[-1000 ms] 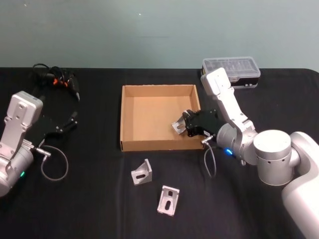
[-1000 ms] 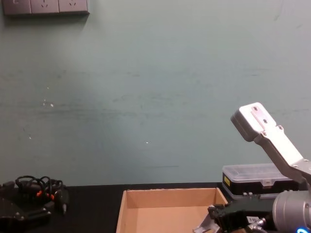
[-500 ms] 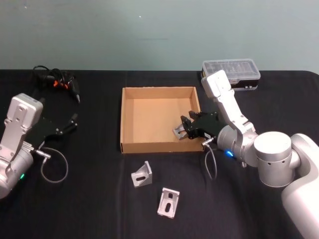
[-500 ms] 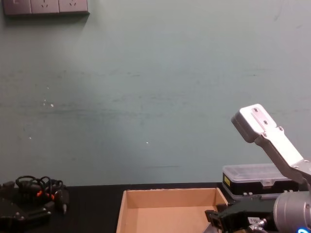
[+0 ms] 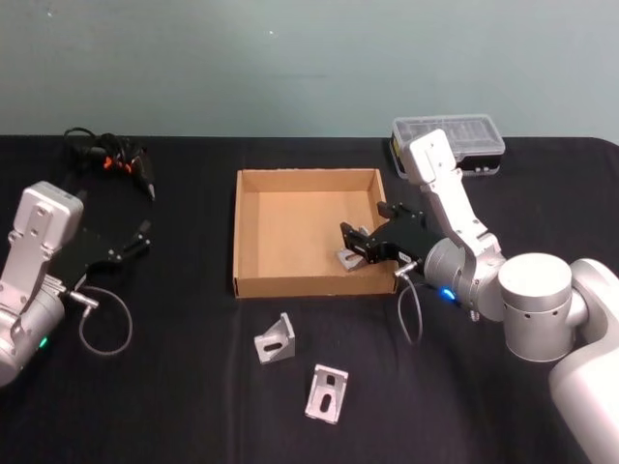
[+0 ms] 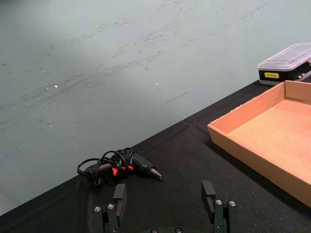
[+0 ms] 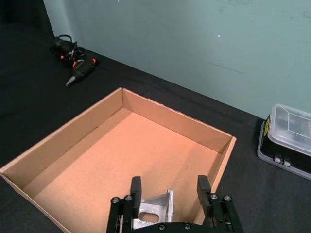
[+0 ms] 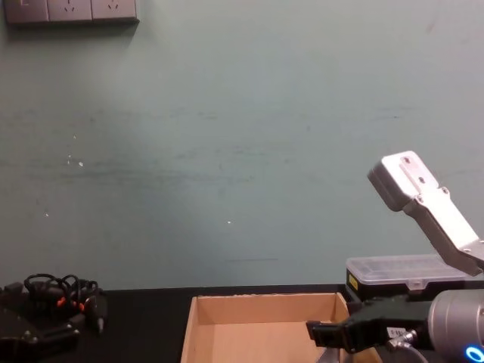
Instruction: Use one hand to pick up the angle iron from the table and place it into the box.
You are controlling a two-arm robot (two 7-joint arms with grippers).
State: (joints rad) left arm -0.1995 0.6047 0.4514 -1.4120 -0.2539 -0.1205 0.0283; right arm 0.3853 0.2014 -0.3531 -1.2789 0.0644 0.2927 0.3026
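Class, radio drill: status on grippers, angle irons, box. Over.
Right gripper open over the box, near right corner. One angle iron lies inside, ungripped. Left gripper open, parked left. Two angle irons on the table; nothing blocking.

Right tool (image 7: pixel 169 184) and left tool (image 6: pixel 164 191) both have fingers spread.

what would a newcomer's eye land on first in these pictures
The right hand stands out first, open over the near right corner of the box, with an angle iron lying on the box floor just under its fingers. A second angle iron and a third angle iron lie on the table in front of the box, and the left hand sits parked, open, at the table's left.
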